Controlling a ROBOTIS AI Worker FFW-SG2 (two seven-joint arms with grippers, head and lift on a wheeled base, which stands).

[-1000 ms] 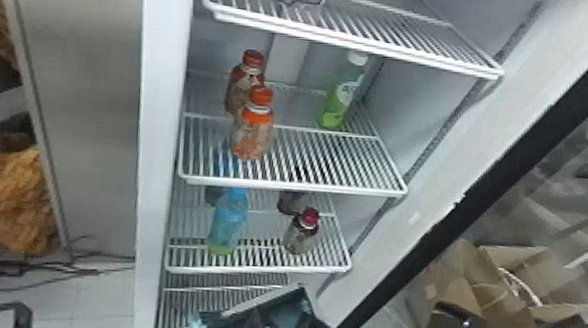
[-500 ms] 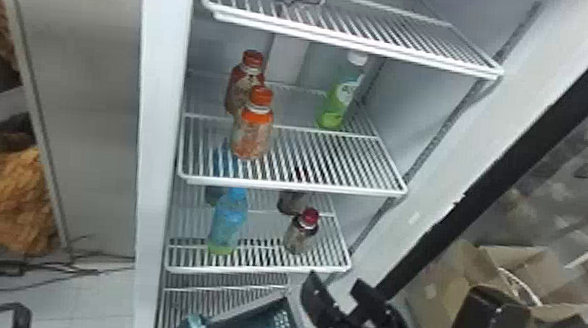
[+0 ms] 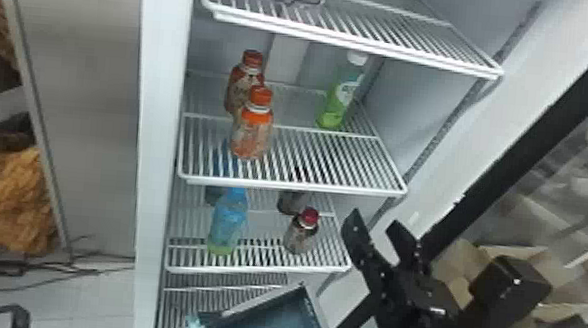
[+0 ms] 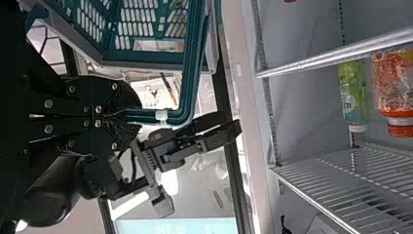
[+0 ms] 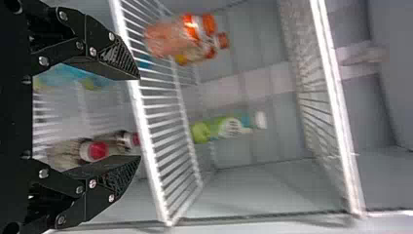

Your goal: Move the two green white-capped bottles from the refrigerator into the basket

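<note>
Head view, L of R gripper: basket cut by btm edge; rear blue btl & rear dark btl partly behind shelf. R wrist view, beyond gripper: green btl blurred, label unreadable. L wrist view: bit of handle hidden in L gripper; orange btl, well past it, cut by edge.

Green btl, white cap, upright, back R of shelf; teal basket by fridge.
</note>
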